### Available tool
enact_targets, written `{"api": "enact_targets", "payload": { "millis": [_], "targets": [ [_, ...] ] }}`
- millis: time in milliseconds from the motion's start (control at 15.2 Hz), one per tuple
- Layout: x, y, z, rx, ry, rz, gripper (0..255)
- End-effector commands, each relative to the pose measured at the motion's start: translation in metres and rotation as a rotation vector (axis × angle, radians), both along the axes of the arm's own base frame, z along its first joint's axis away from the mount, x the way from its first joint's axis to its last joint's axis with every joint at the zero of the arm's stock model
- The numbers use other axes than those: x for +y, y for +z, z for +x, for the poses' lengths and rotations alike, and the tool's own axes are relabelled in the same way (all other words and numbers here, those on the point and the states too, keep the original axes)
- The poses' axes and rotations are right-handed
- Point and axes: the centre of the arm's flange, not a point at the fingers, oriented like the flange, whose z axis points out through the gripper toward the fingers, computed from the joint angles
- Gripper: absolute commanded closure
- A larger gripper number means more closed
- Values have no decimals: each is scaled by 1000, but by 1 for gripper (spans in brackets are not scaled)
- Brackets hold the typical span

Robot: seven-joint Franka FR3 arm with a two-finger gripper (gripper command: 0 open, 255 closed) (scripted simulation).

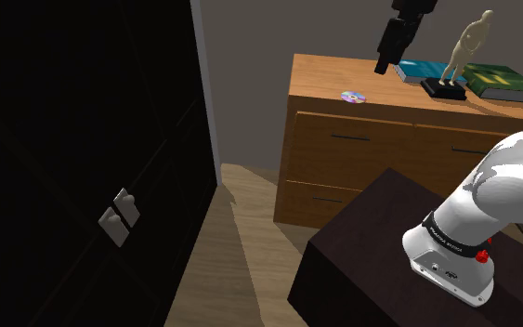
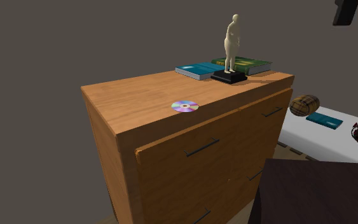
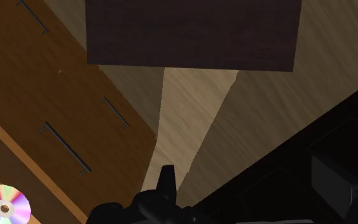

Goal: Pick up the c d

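Observation:
The CD (image 1: 352, 96) is a small iridescent disc lying flat on the top of a wooden dresser (image 1: 317, 76), towards its front edge. In the second exterior view the CD (image 2: 185, 106) lies in front of the books and figurine on the dresser top (image 2: 133, 95). My black gripper (image 1: 383, 63) hangs above the dresser, to the shoulder view's right of the disc and well above it, touching nothing. Part of the gripper (image 2: 346, 13) shows at the second exterior view's upper right. In the wrist view the CD (image 3: 4, 207) lies off to one side of the gripper (image 3: 166, 191).
A pale figurine (image 1: 464, 46) on a black base stands on the dresser between a teal book (image 1: 422, 71) and a green book (image 1: 505, 82). A tall dark cabinet (image 1: 83, 167) rises beside the dresser. The dark stand (image 1: 389, 241) sits in front. A small barrel (image 2: 304, 105) lies on a white surface beyond.

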Motion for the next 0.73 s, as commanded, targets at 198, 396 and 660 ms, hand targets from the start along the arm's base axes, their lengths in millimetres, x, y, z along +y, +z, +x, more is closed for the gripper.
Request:
{"api": "enact_targets", "payload": {
  "millis": [198, 396, 660],
  "targets": [
    [-5, -33, 12, -15, 12, -78, 0],
    [-12, -65, 24, -29, 24, -157, 0],
    [-26, -107, 41, -49, 39, -261, 0]
  ]
}}
